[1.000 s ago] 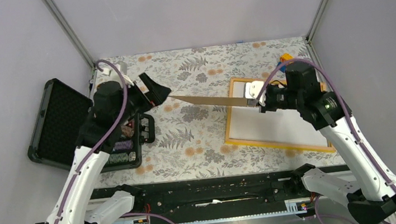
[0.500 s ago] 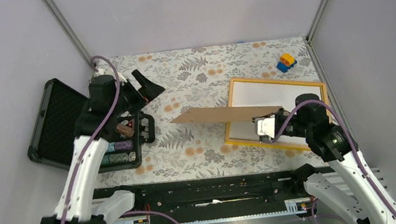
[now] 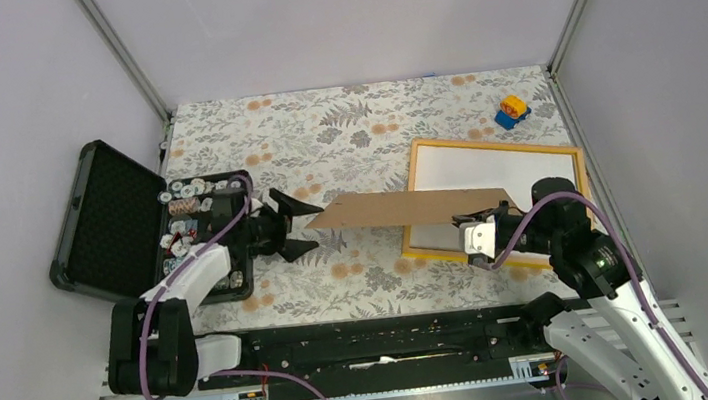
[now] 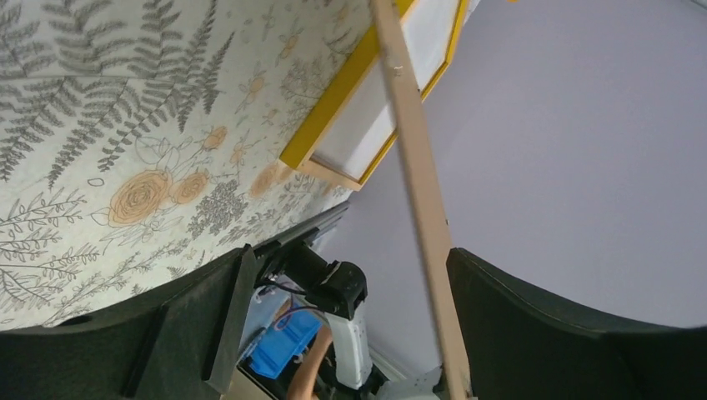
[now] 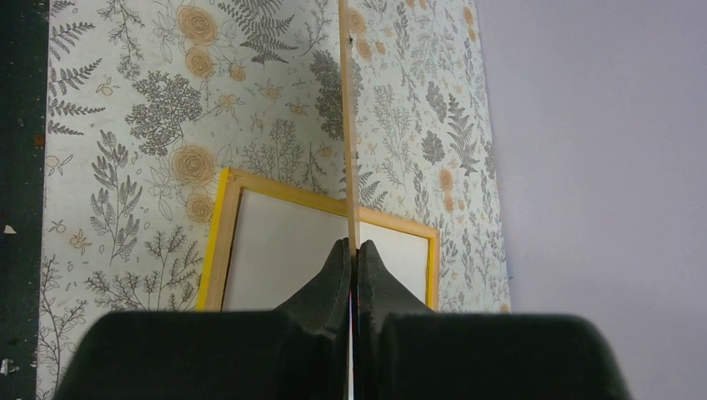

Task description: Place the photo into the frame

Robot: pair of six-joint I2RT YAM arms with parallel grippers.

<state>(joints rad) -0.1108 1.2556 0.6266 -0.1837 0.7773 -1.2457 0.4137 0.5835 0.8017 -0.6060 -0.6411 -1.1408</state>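
Observation:
The yellow-orange frame (image 3: 497, 143) lies flat at the right of the table, and a white sheet (image 3: 528, 175) fills its opening. None of the photo's printed side shows. My right gripper (image 3: 481, 218) is shut on the right end of a brown hardboard sheet (image 3: 401, 208), held above the frame's left part and reaching left. In the right wrist view the fingertips (image 5: 352, 243) pinch the board's edge (image 5: 346, 125) over the frame (image 5: 218, 242). My left gripper (image 3: 319, 225) is open, low over the table, with the board's left corner between its jaws. The board's edge (image 4: 421, 192) runs close to the right finger.
An open black case (image 3: 101, 224) with poker chips (image 3: 184, 201) sits at the left, right behind the left arm. A small yellow and blue toy (image 3: 511, 110) stands at the back right. Grey walls close in on three sides of the floral cloth (image 3: 352, 130).
The right gripper pulled the board toward the near edge and levelled it. The left arm swung down from beside the case until its open jaws straddled the board's left corner.

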